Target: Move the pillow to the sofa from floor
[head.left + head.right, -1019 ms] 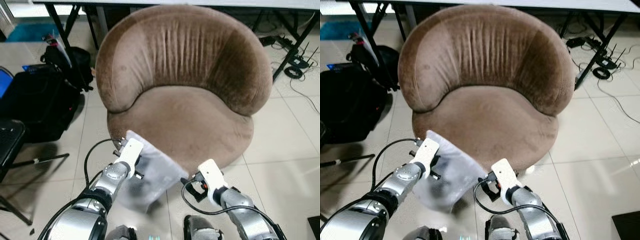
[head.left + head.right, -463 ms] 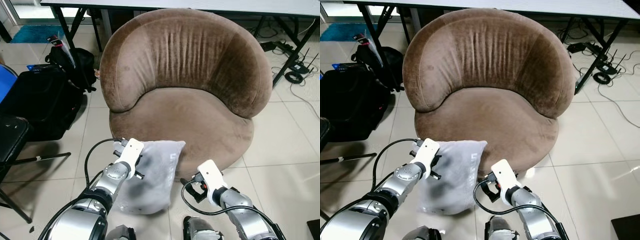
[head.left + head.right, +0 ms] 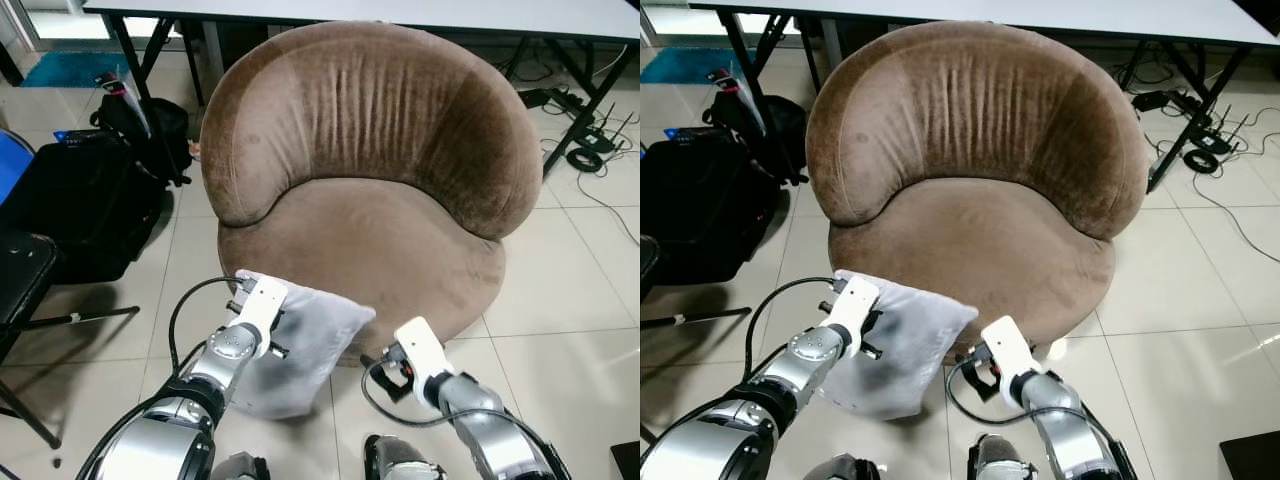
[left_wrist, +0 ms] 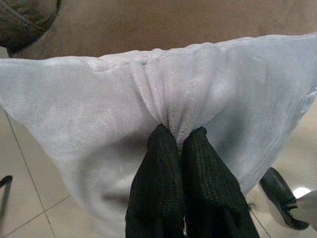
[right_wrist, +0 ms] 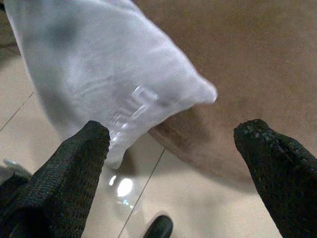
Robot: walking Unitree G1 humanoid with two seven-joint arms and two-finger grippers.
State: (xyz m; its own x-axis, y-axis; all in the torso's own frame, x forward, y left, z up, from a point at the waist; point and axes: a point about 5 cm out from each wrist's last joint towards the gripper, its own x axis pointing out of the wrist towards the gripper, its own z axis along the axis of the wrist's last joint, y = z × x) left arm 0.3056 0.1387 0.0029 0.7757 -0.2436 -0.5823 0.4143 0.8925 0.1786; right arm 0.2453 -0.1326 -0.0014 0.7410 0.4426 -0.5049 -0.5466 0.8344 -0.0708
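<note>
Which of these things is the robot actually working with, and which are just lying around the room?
In the job:
pillow, pinched by the left gripper
brown sofa
right gripper, open beside the pillow

Just lying about:
black bags
table
cables
black chair

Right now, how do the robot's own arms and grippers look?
Both arms are silver metal with dark joints. Each wrist carries a white block and looping black cables. The left gripper and right gripper each have two long black, rough-textured fingers.
</note>
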